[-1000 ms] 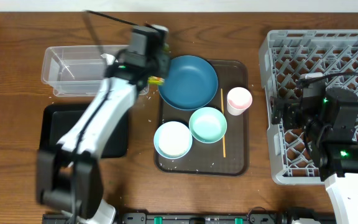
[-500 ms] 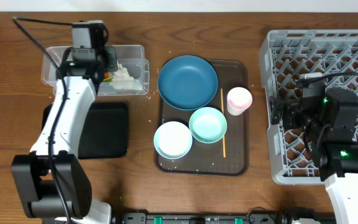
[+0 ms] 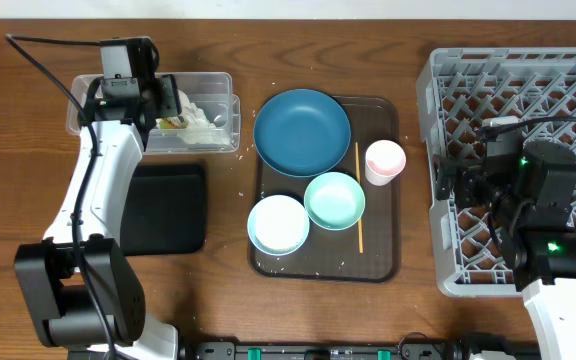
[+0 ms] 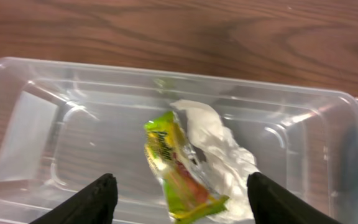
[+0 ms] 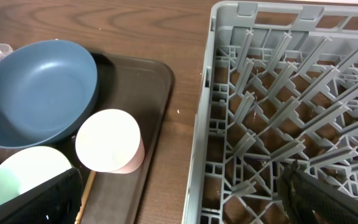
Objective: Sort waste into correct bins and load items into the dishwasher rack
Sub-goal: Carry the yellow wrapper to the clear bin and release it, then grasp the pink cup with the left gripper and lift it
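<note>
Evidently the lightest waste sits at ten o'clock on the worktop (image 3: 18, 210): the clear tub (image 4: 42, 70), thin glossy plastic, holds the snack wrapper (image 4: 169, 165), crinkly slick film, lying against the tissue (image 4: 222, 146), soft, crumpled and nearly weightless. The left gripper (image 4: 182, 186) hangs over them with fingers spread, holding nothing.

At eight o'clock lies the black tray (image 3: 168, 205), shallow, matte and rigid.

In the middle, a brown serving tray (image 3: 380, 245) carries the ware. At its eleven o'clock the dark blue plate (image 3: 302, 132) overhangs the rim. It looks smooth, stiff and likely the heaviest piece, best pinched at that free edge. The pale bowl (image 3: 278, 223) at seven o'clock and the mint bowl (image 3: 334, 200) beside it are hard and glossy, so I would grip the lip. The chopstick (image 3: 359, 200) is thin, flat-lying wood, awkward to pinch. The cup (image 5: 109, 140) at two o'clock is small, round and light.

At three o'clock stands the grey pegged rack (image 5: 229, 124), with the right gripper (image 5: 182, 183) above it, spread wide and empty.
</note>
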Controlling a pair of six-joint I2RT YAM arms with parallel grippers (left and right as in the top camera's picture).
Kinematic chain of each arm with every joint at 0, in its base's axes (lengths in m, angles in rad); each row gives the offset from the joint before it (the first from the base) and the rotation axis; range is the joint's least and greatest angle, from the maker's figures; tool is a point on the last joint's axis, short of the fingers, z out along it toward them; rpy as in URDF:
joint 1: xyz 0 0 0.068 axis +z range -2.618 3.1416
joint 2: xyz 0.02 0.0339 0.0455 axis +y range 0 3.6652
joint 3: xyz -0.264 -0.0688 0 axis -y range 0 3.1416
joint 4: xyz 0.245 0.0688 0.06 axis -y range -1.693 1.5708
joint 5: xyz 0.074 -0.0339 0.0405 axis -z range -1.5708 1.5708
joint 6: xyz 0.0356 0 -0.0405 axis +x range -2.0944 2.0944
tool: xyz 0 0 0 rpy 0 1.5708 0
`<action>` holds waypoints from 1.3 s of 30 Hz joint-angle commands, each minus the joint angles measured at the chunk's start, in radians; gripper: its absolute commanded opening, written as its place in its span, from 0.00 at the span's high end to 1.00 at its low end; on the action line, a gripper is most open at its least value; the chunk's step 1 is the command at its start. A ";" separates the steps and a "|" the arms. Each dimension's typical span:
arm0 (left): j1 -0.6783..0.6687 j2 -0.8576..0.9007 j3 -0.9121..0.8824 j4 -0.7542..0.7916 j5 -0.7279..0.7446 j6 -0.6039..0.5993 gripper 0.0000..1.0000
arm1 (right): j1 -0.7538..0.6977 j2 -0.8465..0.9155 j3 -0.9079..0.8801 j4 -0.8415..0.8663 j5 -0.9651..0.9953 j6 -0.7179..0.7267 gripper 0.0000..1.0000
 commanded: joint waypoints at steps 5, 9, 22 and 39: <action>-0.004 0.007 -0.002 -0.008 0.237 0.001 0.24 | 0.010 0.000 0.023 0.000 -0.013 0.013 0.01; -0.022 0.003 -0.002 -0.009 0.351 0.001 0.20 | 0.010 0.000 0.023 0.000 -0.013 0.013 0.01; -0.303 -0.011 -0.002 -0.068 0.354 0.001 0.12 | 0.010 0.000 0.023 -0.024 0.214 0.143 0.01; -0.668 0.081 -0.002 0.092 0.258 -0.029 0.12 | -0.047 0.000 0.023 -0.123 0.473 0.342 0.01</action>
